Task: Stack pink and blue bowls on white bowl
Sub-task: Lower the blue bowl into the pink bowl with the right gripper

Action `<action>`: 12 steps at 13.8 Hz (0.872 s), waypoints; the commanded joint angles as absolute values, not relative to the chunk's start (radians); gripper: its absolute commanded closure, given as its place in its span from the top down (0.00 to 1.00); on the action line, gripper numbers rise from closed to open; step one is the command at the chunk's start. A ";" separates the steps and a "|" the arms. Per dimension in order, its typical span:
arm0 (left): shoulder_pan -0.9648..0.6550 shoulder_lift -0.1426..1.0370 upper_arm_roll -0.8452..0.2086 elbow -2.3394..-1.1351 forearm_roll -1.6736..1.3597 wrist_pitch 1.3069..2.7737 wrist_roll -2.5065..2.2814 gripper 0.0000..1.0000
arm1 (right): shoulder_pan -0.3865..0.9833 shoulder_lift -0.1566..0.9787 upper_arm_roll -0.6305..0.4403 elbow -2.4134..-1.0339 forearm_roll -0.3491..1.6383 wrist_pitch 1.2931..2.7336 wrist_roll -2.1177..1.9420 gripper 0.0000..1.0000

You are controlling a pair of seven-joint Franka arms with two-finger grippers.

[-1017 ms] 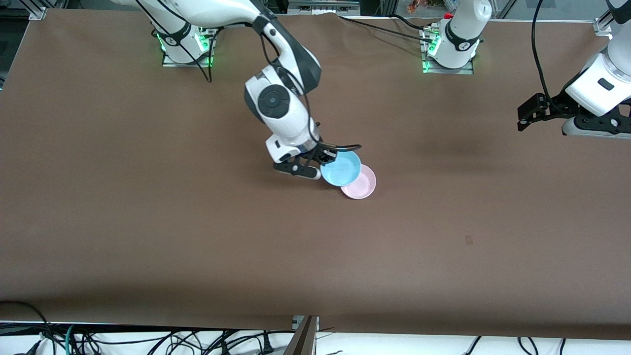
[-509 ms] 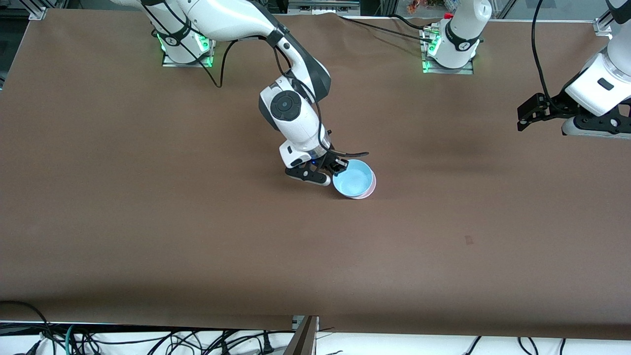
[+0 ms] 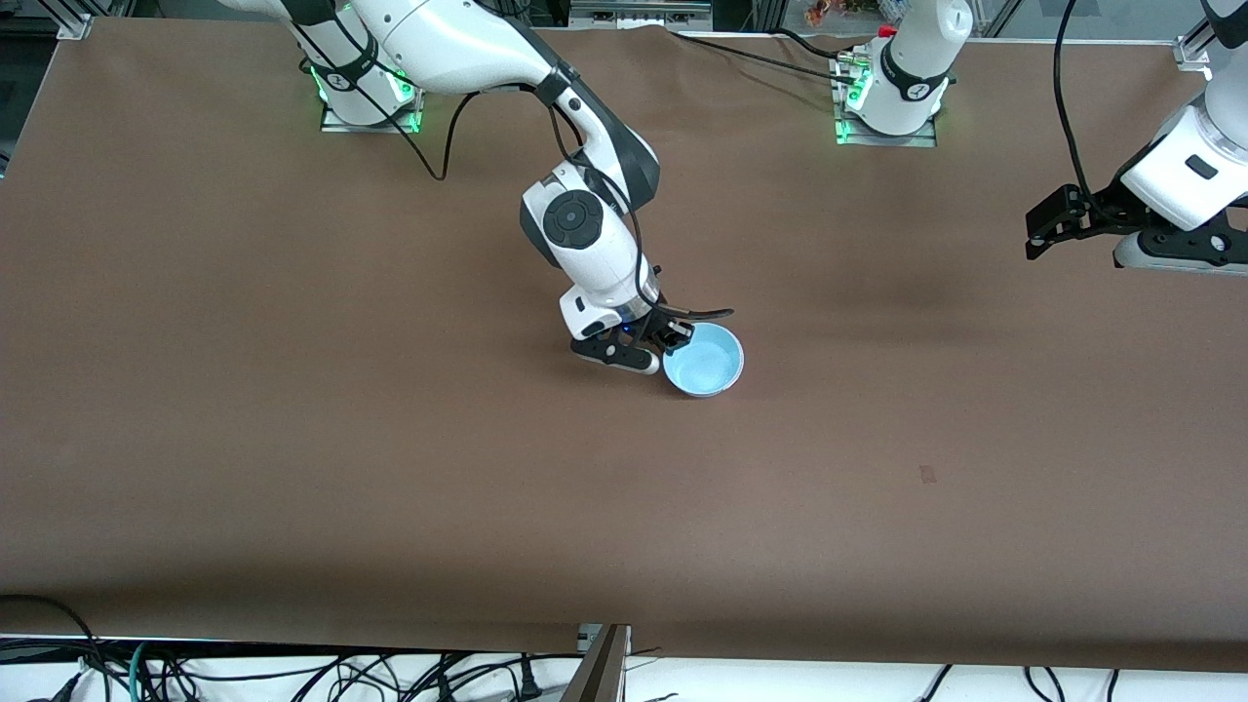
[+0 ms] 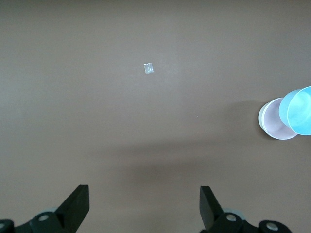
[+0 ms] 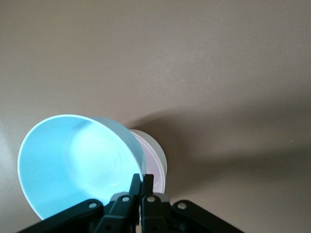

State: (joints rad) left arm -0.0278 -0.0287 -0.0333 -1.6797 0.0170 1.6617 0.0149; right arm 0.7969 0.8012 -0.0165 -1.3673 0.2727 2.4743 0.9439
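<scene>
Tabletop point(image 3: 292, 439) | right hand point(image 3: 673, 336) clamped on blue bowl point(image 3: 704, 360) rim, held tilted over pink bowl point(image 5: 156, 167) nested in white bowl point(image 5: 151, 143), mid-tabletop; release remained | left hand point(image 3: 1035, 236) waited, fingers apart.

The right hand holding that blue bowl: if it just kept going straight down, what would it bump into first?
Probably the pink bowl directly under the blue bowl, itself nested in the white bowl. The right hand pinches the blue rim; the remaining gap is unclear.
</scene>
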 commanded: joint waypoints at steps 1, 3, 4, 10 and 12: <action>-0.034 -0.023 -0.028 -1.667 0.015 1.663 0.037 1.00 | 0.813 0.825 -0.020 -1.333 0.259 2.480 0.971 0.00; -0.034 -0.023 -0.028 -1.667 0.015 1.663 0.037 1.00 | 0.815 0.831 -0.006 -1.333 0.256 2.479 0.971 0.00; -0.034 -0.023 -0.028 -1.667 0.014 1.663 0.037 1.00 | 0.815 0.833 -0.005 -1.335 0.256 2.479 0.969 0.00; -0.034 -0.023 -0.028 -1.667 0.014 1.663 0.037 1.00 | 0.813 0.841 -0.005 -1.333 0.256 2.480 0.968 0.00; -0.034 -0.023 -0.028 -1.667 0.014 1.663 0.037 1.00 | 0.815 0.844 -0.005 -1.333 0.256 2.480 0.968 0.00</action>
State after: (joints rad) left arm -0.0280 -0.0287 -0.0333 -1.6797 0.0170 1.6617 0.0169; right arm 0.8139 0.8209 -0.0092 -1.3661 0.2727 2.4749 0.9446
